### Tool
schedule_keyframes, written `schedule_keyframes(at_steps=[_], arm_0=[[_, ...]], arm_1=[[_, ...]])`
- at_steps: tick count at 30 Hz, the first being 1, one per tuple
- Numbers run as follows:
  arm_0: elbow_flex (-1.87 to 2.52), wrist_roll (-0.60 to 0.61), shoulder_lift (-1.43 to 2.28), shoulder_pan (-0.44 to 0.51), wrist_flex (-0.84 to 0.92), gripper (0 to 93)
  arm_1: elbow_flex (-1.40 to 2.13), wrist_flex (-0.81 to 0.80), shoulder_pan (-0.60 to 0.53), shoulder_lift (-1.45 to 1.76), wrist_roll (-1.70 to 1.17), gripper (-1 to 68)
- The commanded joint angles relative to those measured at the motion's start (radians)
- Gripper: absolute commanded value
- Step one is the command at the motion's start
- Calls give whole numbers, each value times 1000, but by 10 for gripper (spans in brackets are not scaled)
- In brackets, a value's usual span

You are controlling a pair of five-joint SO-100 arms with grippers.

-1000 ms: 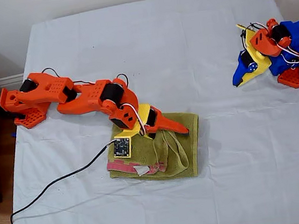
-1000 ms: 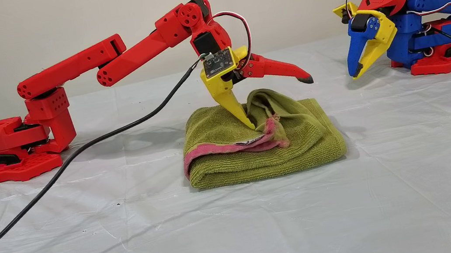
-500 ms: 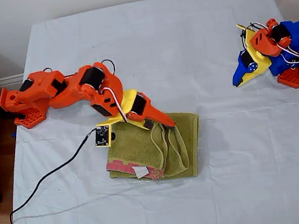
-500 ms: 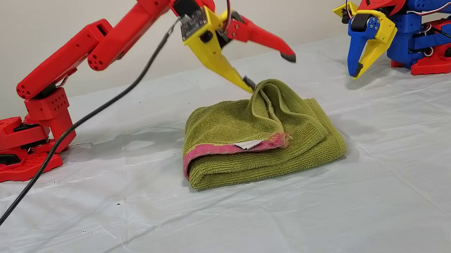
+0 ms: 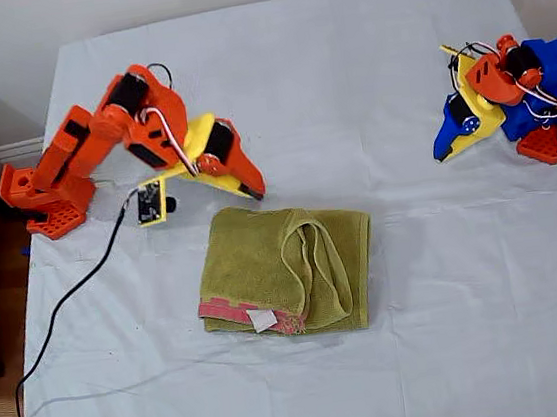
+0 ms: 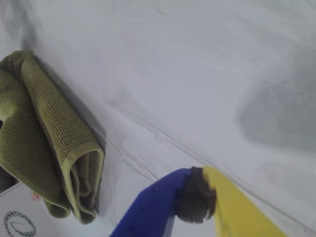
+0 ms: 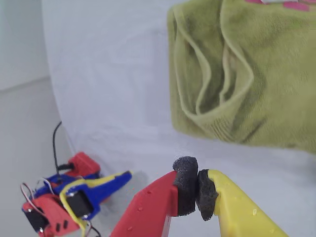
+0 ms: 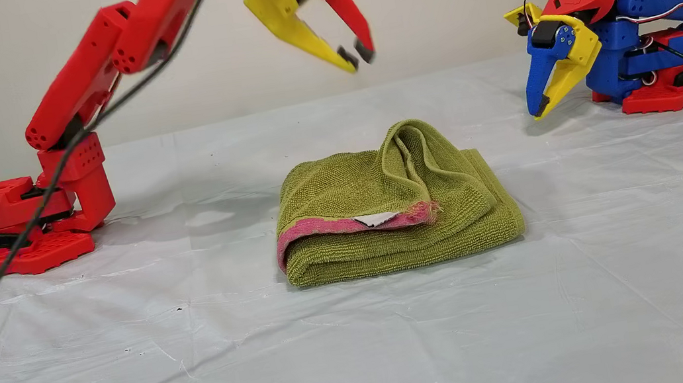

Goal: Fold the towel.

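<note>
My second gripper (image 8: 356, 59) up and off towel (image 8: 393, 201), pulled back toward own base at exterior view's left; now high above cloth, clear of it. Jaws, spread wide a second ago, now closed pad to pad (image 7: 186, 190). Raised ridge on towel (image 5: 315, 265), pressed under yellow finger before, stands free, slightly slumped.

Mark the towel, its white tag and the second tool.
towel (image 5: 254, 262), exterior view, flat green top layer.
white tag (image 8: 375, 219), other view, tag's middle.
second tool (image 7: 197, 190), second wrist view, where the foam tips meet.
</note>
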Motion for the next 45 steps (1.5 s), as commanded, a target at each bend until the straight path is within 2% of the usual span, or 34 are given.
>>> schedule_keyframes(at_steps=[1, 4, 8, 13, 18, 22, 25, 27, 28, 30, 31, 32, 33, 36, 39, 45], arm_0=[[440, 66, 311, -94, 0, 1], [914, 97, 545, -166, -178, 1], [1738, 158, 974, -264, -736, 1], [2083, 172, 1043, -354, -894, 1], [2437, 144, 1088, -430, -1210, 1], [2626, 169, 1101, -482, -1355, 1], [2715, 181, 1258, -520, -1321, 1], [2832, 173, 1505, -535, -1272, 1], [2887, 172, 1654, -543, -1218, 1], [2987, 153, 2054, -566, -936, 1], [2971, 123, 2071, -551, -879, 1], [2964, 143, 2077, -557, -873, 1], [2951, 224, 2077, -560, -834, 1], [2928, 350, 2077, -532, -723, 1], [2921, 365, 2075, -526, -689, 1], [2896, 316, 2074, -488, -606, 1]], arm_1=[[97, 2, 5, 222, -5, 1], [97, 2, 5, 222, -5, 1], [97, 2, 5, 222, -5, 1], [97, 2, 5, 222, -5, 1], [97, 2, 5, 222, -5, 1], [97, 2, 5, 222, -5, 1], [97, 0, 6, 222, -3, 1], [97, 0, 6, 222, -3, 1], [97, 0, 6, 222, -3, 1], [97, 2, 6, 222, -3, 1], [100, -6, 8, 222, -6, 1], [101, -14, 11, 222, -2, 1], [101, -14, 11, 222, -2, 1], [101, -14, 15, 222, 2, 1], [101, -14, 15, 222, 3, 1], [101, -14, 15, 222, 3, 1]])
